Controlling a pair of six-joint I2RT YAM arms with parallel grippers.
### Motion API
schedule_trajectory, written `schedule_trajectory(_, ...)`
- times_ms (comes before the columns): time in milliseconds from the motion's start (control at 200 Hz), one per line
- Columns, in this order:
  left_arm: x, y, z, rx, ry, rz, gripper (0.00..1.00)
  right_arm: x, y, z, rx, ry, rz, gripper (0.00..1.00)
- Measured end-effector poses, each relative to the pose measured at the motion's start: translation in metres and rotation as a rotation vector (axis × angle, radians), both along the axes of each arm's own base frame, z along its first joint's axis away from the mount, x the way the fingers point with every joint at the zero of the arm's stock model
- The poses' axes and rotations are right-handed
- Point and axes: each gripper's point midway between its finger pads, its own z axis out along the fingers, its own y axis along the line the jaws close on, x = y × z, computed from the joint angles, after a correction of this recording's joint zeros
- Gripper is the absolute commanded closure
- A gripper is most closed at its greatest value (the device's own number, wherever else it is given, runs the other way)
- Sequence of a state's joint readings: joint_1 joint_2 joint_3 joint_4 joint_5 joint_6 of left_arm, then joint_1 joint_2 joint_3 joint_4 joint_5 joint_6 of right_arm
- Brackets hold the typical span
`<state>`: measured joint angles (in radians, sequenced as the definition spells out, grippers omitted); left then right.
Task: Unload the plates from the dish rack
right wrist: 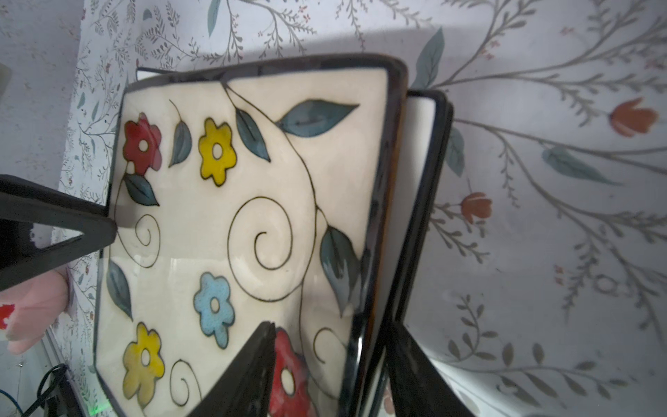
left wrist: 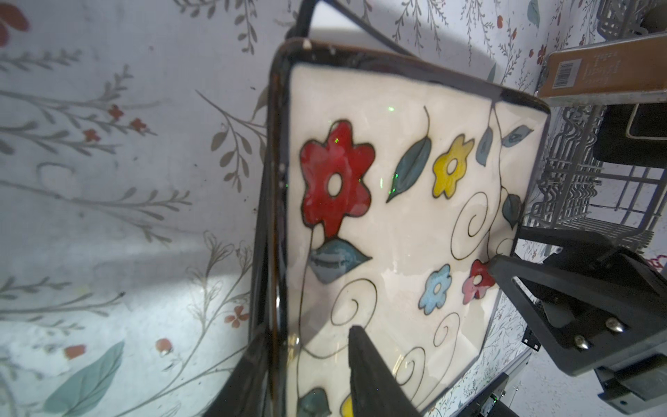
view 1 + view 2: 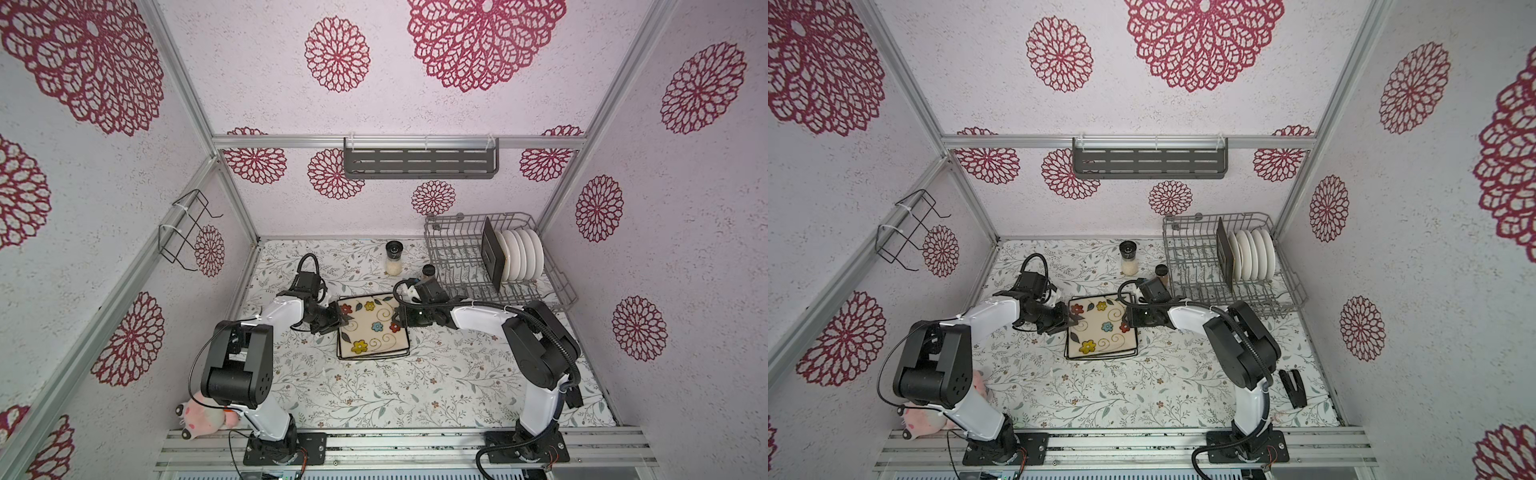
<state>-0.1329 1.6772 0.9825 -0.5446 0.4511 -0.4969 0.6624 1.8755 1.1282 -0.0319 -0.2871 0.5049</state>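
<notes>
SQUARE PLATE AT MID-COUNTER: A cream flowered plate (image 3: pixel 374 328) with a dark rim sits on top of a stack of square plates (image 3: pixel 374 356) in the middle of the counter (image 3: pixel 415 395), as both top views show. The left claw (image 3: pixel 345 321) is part open astride the plate's left edge. In the left wrist view one finger (image 2: pixel 371 379) lies across the painted face and its partner stands outside the rim. The right claw (image 3: pixel 398 318) straddles the opposite edge. In the right wrist view one finger (image 1: pixel 245 375) hangs over the face and the other finger (image 1: pixel 415 375) stands outside the rims, but whether the two are pinching the plate cannot be told. At the back right of the counter, the grey wire dish rack (image 3: pixel 432 237) holds a black square plate (image 3: pixel 492 253) on edge. A row of white round plates (image 3: pixel 523 253) stands upright just beside it. Two spice jars (image 3: pixel 393 257) stand near the rack's left side.
</notes>
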Motion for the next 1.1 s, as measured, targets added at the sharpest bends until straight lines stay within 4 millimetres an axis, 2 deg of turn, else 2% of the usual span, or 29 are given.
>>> schedule_trajectory(375,0.000,0.001,-0.001,0.014,-0.005,-0.005,0.63,-0.020,-0.004,0.004,-0.077,0.002,0.026,0.51)
schedule_trajectory(1101,0.003,0.003,0.001,0.042,-0.016,-0.012,0.64,-0.030,-0.006,0.008,-0.188,-0.011,0.042,0.64)
